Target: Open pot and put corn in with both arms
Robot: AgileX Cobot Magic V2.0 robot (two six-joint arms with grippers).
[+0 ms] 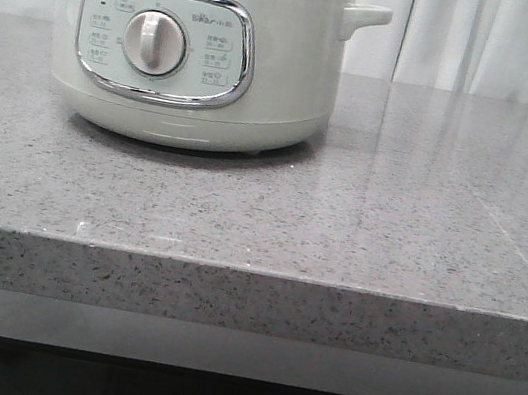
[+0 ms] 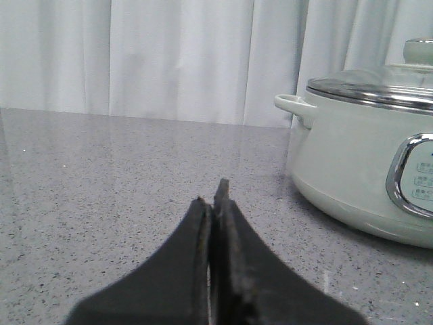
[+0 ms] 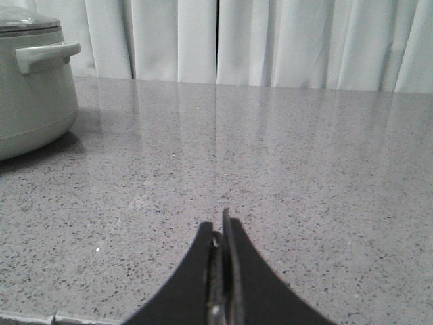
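Pot (image 1: 192, 54) sits on the grey speckled counter (image 1: 392, 219), left of centre & toward the far side in front view, control panel w/ round dial (image 1: 154, 42) facing the near edge. Small side handles stick out left & right just under the chrome top rim. Left wrist view shows a glass lid (image 2: 379, 84) seated on the pot, pale knob on top at the frame edge. White curtain (image 1: 493, 43) hangs behind the counter. Left gripper (image 2: 214, 196) is low over the counter, left of the pot & well apart from it, jaws pressed together w/ nothing between them. Right gripper (image 3: 218, 227) is likewise low over the counter, right of the pot & well apart, jaws pressed together, holding nothing. No corn in any view. Neither arm shows in front view.
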